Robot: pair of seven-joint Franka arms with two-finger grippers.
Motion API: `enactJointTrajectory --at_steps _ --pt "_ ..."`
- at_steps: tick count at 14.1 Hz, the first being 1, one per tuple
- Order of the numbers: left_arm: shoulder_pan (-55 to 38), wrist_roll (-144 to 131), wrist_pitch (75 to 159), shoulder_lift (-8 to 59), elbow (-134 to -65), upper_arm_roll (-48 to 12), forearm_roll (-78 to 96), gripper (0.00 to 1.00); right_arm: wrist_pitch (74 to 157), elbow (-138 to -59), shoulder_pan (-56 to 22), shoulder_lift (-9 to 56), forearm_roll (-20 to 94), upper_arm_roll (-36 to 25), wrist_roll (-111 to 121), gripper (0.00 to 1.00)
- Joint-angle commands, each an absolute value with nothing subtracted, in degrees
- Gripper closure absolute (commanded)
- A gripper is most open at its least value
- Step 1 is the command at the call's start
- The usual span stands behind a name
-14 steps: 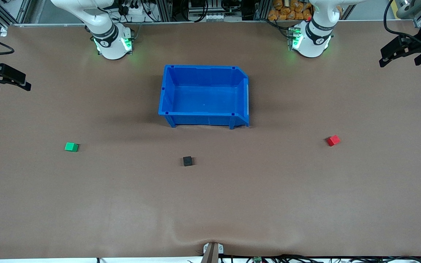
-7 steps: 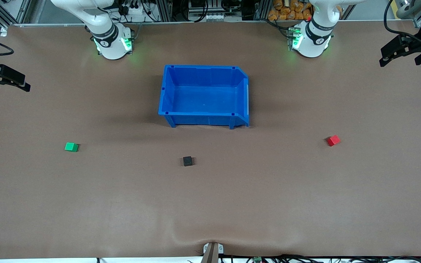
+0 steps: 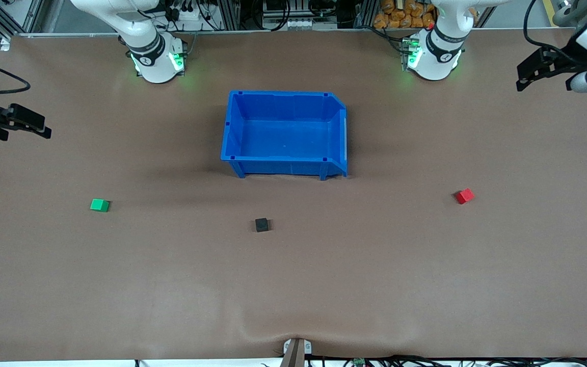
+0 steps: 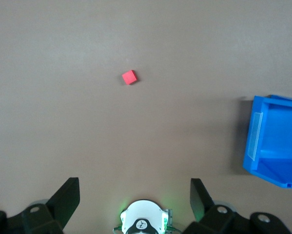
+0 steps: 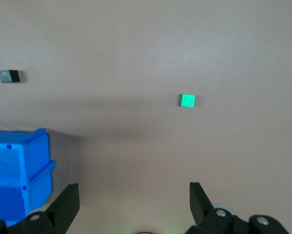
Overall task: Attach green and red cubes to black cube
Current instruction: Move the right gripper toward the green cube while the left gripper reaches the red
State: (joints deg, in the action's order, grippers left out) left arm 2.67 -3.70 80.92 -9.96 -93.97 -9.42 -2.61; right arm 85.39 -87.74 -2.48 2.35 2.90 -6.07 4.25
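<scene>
The black cube [image 3: 261, 225] lies on the table nearer the front camera than the blue bin [image 3: 237, 153]. The green cube [image 3: 100, 205] lies toward the right arm's end, the red cube [image 3: 464, 195] toward the left arm's end. My left gripper [image 3: 525, 78] is open and empty, high over the table's edge at the left arm's end. My right gripper [image 3: 38, 128] is open and empty over the right arm's end. The left wrist view shows the red cube [image 4: 129, 77]. The right wrist view shows the green cube [image 5: 187, 100] and the black cube [image 5: 9, 76].
The blue bin stands empty in the middle of the table, also showing in the left wrist view [image 4: 277, 141] and right wrist view [image 5: 19, 170]. The two arm bases [image 3: 156, 61] [image 3: 433, 58] stand along the table's edge farthest from the front camera.
My left gripper has moved a little inward over the table. My right gripper has moved slightly inward and lower in the view. The cubes have not moved.
</scene>
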Motion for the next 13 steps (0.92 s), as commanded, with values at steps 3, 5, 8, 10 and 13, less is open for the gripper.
enactJointTrajectory --at_steps 3,5,8,10,13 --pt "3.3 -4.0 80.2 -9.9 -96.5 -9.8 -1.8 0.0 87.0 -87.6 -1.6 5.4 1.8 -6.3 4.3 0.0" --pt "3.3 -5.7 80.4 -10.5 -99.2 -9.8 -1.8 0.0 87.4 -88.4 -0.1 6.2 1.9 -6.2 4.5 0.0" --pt "3.3 -7.0 84.2 -11.4 -104.8 -10.4 -1.8 0.0 87.5 -88.8 -0.6 6.5 1.9 -6.3 4.4 0.0" --pt "3.4 -7.0 88.2 -12.7 -109.1 -10.3 -1.8 0.0 89.1 -89.6 -0.6 7.2 1.9 -6.3 4.6 0.0" --pt "3.6 -8.1 93.9 -13.0 -114.0 -10.3 -1.7 0.0 91.5 -90.2 -0.5 8.1 1.9 -6.3 4.7 0.0"
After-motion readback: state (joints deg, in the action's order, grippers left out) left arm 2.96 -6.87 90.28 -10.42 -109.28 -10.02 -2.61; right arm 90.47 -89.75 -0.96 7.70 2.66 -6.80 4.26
